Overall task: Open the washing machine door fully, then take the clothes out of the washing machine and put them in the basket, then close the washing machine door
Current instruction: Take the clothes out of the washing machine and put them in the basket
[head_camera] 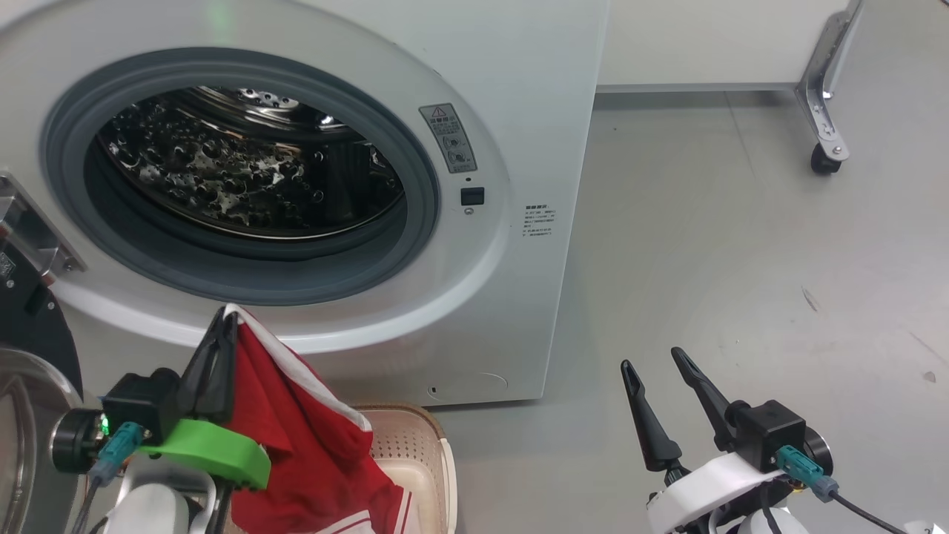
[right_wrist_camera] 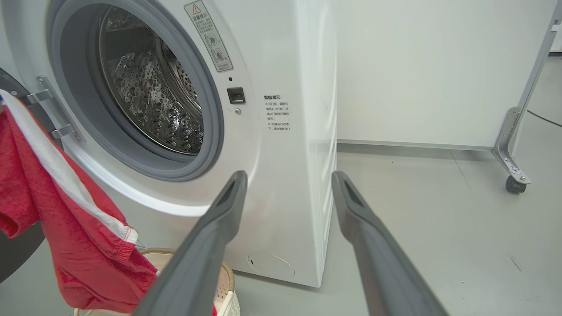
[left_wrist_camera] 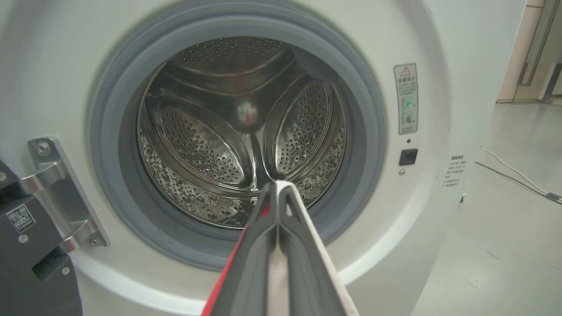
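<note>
Clothes (head_camera: pixel 311 445) are out of the drum: a red garment with white stripes hangs from our left jaws, which are clenched on its upper edge just below the grey rubber ring of the washing machine (head_camera: pixel 534 111). We hold it high so the cloth drapes freely. Its lower folds reach down over the basket (head_camera: pixel 419 445), which stands against the machine's front beneath the drum mouth, so the way in is a short drop rather than a carry. The washing machine door (head_camera: pixel 26 326) is swung wide to our left, its black rim and glass bowl at the head view's edge, clear of the path from drum to basket. What we can see of the perforated steel drum (left_wrist_camera: pixel 246 131) holds no more cloth, though its near bottom is hidden behind the rim. Our right jaws stand wide apart with nothing between them, over the bare floor (head_camera: pixel 741 259) to the right of the machine. We judge they wait there to stay out of the left arm's way and be free for the door.
</note>
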### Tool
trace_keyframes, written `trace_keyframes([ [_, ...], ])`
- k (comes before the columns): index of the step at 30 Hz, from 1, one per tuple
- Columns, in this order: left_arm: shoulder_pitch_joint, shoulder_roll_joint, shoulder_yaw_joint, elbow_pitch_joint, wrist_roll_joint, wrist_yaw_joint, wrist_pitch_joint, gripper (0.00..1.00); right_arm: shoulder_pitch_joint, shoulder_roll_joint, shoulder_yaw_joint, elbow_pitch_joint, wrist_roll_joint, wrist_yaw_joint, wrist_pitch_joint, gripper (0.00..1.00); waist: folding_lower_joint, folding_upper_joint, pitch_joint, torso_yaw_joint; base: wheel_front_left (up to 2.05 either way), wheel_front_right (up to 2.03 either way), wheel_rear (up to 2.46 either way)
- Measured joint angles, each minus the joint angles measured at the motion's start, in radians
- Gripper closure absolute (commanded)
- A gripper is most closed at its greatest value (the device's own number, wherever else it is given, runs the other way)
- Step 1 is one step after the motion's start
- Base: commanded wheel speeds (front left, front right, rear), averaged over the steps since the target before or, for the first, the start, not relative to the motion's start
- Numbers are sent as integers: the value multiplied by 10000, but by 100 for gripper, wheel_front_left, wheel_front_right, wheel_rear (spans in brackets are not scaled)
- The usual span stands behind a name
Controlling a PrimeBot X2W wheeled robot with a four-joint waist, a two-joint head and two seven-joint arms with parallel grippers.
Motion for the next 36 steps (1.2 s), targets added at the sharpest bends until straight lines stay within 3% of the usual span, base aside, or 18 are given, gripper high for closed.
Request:
trace_keyframes([
  [11, 525, 58, -573, 1066, 439, 0, 1352, 100, -143, 0, 63, -295, -96, 59, 0, 0, 0, 0, 944, -229, 0, 0, 0],
  [25, -457, 130, -1053, 1848, 878, 0, 1962, 100, -945, 0, 128, -614, -253, 59, 0, 0, 0, 0, 2577, -543, 0, 0, 0],
  [36, -1220, 359, -892, 3333, 920, 10, 2272, 100, -1313, -81, -44, -708, -343, -19, 0, 0, 1, 0, 3794, -850, 0, 0, 0],
])
